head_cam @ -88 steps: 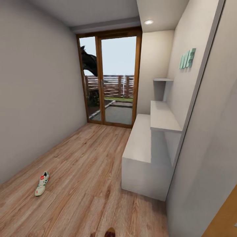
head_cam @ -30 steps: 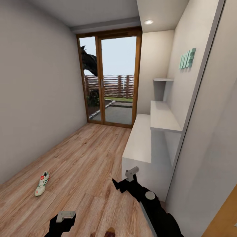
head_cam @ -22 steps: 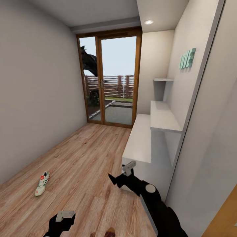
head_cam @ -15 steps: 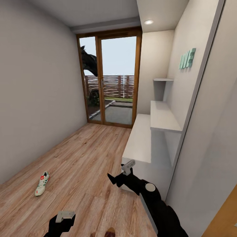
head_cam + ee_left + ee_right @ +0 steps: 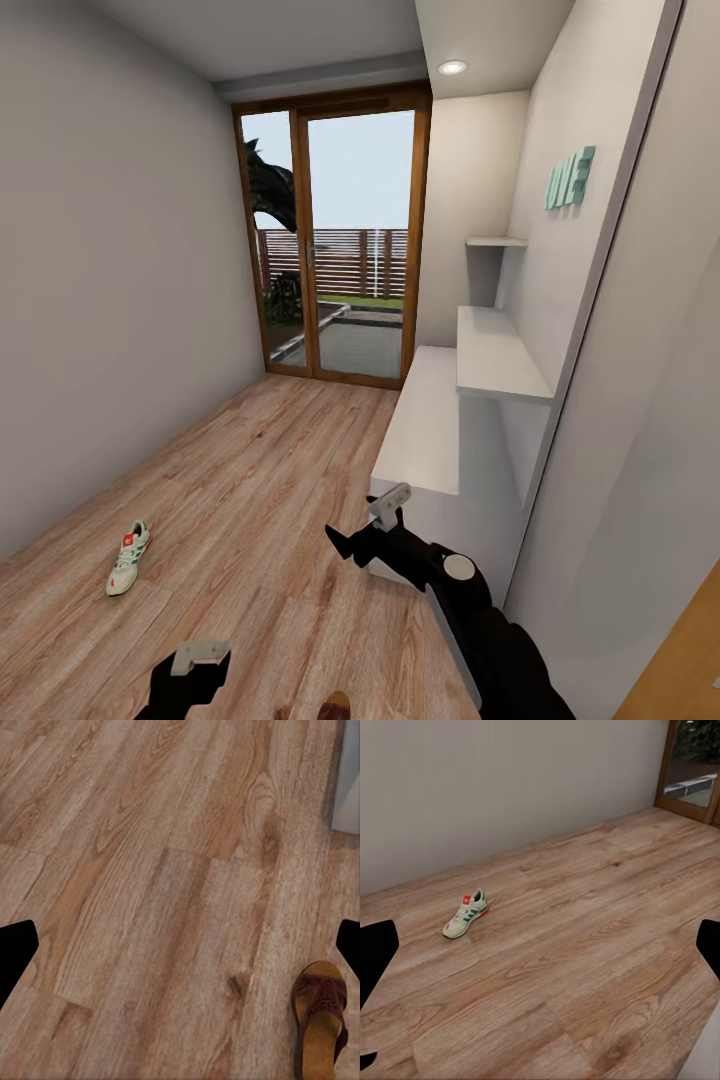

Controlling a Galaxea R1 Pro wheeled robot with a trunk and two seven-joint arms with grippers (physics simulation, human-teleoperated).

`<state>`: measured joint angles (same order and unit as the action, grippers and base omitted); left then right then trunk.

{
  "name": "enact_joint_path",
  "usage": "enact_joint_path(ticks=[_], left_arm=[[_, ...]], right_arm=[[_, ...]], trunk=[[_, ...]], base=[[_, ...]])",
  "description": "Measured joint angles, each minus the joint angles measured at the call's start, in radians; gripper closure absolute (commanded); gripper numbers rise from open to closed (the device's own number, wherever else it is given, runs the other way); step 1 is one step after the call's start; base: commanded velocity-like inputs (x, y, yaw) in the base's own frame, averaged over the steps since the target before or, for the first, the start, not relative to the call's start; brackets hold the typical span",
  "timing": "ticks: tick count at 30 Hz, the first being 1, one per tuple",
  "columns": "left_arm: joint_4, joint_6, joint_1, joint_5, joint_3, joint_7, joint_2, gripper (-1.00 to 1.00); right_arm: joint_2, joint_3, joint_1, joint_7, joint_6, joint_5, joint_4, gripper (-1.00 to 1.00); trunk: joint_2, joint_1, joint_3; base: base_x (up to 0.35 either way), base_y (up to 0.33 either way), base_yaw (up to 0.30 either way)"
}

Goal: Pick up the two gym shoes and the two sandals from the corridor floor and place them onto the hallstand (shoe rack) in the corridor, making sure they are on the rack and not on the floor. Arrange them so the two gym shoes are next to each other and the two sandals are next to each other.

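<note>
Corridor floor [image 5: 270, 470]: one gym shoe [image 5: 128, 557], one sandal [image 5: 321, 1017].

Gym shoe [image 5: 466, 914] on corridor floor [image 5: 585, 967]

A white gym shoe [image 5: 128, 557] with green stripes and red-orange patches lies on light brown wood-grain corridor floor [image 5: 260, 480], a dark brown sandal [image 5: 320, 1026] with tan sole nearby, beside a pale grey-white hallstand [image 5: 425, 440].

One gym shoe [image 5: 128, 557], one sandal [image 5: 321, 1020]
</note>
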<state>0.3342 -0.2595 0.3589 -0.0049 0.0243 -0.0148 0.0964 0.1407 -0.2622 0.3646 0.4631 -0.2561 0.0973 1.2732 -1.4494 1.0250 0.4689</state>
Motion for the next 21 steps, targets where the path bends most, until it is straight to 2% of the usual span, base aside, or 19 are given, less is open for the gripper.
enact_joint_path(ticks=[11,14,18,21], left_arm=[[0.008,-0.003,-0.002,-0.006,-0.003,0.001,-0.001,-1.00],[-0.003,-0.018,-0.012,-0.009,-0.001,0.008,-0.007,-1.00],[-0.003,-0.018,-0.011,-0.008,-0.003,0.007,-0.005,-1.00],[-0.002,-0.016,-0.010,-0.009,-0.005,0.005,-0.003,-1.00]], right_arm=[[0.001,-0.004,0.000,0.002,0.000,0.000,-0.008,-1.00],[0.018,-0.021,-0.002,0.018,-0.017,-0.002,-0.025,-1.00],[0.022,-0.044,-0.002,0.023,-0.040,-0.002,-0.047,-1.00],[0.027,-0.029,-0.001,0.011,-0.025,-0.001,-0.043,-1.00]], trunk=[[0.000,0.000,0.000],[0.000,0.000,0.000],[0.000,0.000,0.000],[0.000,0.000,0.000]], base=[[0.000,0.000,0.000],[0.000,0.000,0.000],[0.000,0.000,0.000],[0.000,0.000,0.000]])
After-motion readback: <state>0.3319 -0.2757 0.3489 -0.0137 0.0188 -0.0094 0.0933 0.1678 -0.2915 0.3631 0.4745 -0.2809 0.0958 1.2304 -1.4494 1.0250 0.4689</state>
